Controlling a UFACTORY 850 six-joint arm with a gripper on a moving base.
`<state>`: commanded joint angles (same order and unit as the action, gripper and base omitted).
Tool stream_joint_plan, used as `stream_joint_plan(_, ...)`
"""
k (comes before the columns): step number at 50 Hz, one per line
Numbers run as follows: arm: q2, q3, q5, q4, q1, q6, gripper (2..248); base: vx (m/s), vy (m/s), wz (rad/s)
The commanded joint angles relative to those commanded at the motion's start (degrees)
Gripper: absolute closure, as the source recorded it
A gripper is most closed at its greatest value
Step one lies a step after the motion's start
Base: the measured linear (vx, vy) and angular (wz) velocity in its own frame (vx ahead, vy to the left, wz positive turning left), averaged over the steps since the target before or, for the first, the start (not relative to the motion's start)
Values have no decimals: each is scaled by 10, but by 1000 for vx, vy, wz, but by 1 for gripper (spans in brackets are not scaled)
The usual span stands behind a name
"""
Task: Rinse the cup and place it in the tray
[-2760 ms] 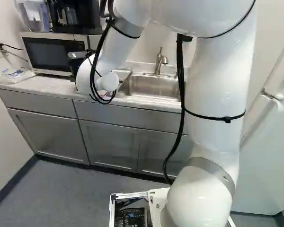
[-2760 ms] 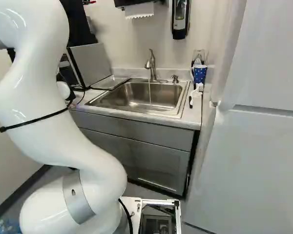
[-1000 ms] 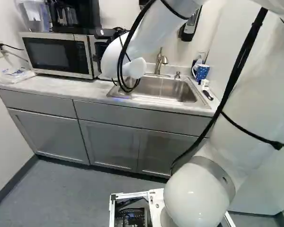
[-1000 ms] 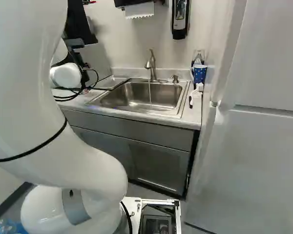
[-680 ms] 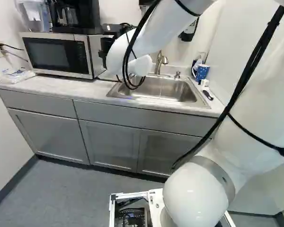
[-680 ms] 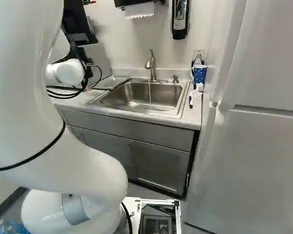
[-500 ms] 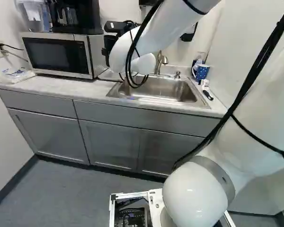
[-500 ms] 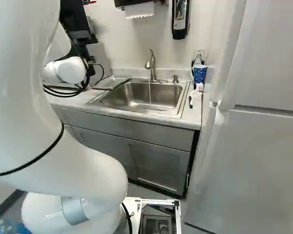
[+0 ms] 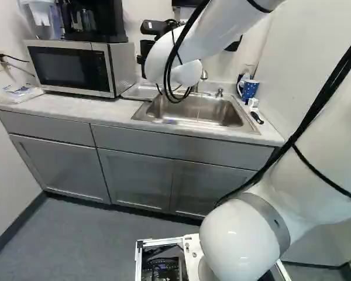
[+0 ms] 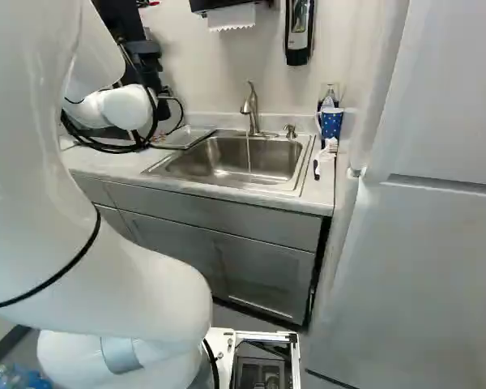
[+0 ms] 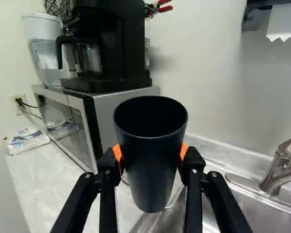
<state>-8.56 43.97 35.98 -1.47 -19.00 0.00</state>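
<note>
You have the cup (image 11: 153, 170) gripped from two opposite sides, raised off any surface. It is a plain, very dark tumbler, near black with a bluish look, round and smooth-walled, wide at the mouth and narrowing to its base. It stands about upright, mouth up, and you can see into its dark inside, though not down to what it may contain. It hangs near the left end of the sink (image 10: 219, 168); you cannot tell exactly what lies under it. Your tray (image 10: 185, 137) is shallow, flat and metallic, lying level at that same left end of the sink, toward the back.
</note>
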Motion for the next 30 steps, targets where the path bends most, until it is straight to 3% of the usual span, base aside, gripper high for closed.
stream_joint_plan(30, 1, -5, -33, 0, 55, 0, 125, 0, 0, 0)
